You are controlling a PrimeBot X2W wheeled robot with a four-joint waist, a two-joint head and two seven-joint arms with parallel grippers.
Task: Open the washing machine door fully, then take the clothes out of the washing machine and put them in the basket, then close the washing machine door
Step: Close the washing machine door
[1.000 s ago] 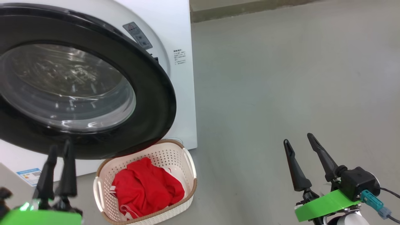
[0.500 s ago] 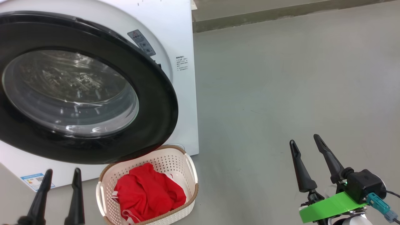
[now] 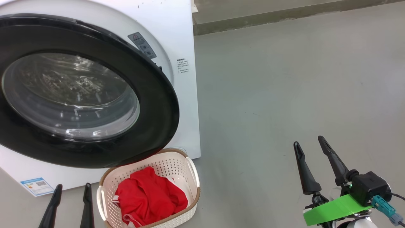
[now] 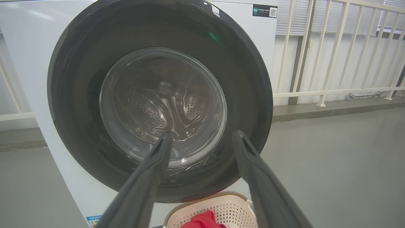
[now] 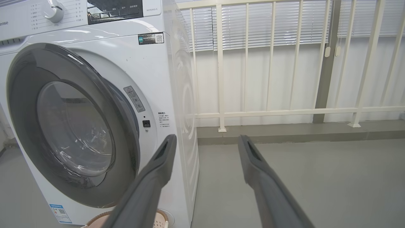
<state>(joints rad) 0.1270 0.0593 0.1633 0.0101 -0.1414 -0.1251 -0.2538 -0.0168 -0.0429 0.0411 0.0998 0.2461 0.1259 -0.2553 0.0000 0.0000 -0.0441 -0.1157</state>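
Note:
The washing machine (image 3: pixel 180 28) fills the left of the head view. The washing machine door (image 3: pixel 155 98), with its black rim and glass bowl, lies almost against the front, and a narrow gap shows at its right edge (image 5: pixel 134 126). Below it on the floor stands the basket (image 3: pixel 177 163) with the red clothes (image 3: pixel 148 194) heaped inside. My left gripper (image 3: pixel 73 187) is open and empty, low at the basket's left. It points at the door glass (image 4: pixel 158 104) from short of it. My right gripper (image 3: pixel 308 141) is open and empty over bare floor far to the right.
Grey floor (image 3: pixel 284 79) stretches to the right of the machine. A low kerb (image 5: pixel 284 134) and a cream railing (image 5: pixel 220 79) run behind it. A blue label (image 3: pixel 36 186) sits low on the machine's front.
My left gripper has drawn back and down from the door's lower rim to the bottom of the head view. The camera has tilted slightly. The right gripper stays put.

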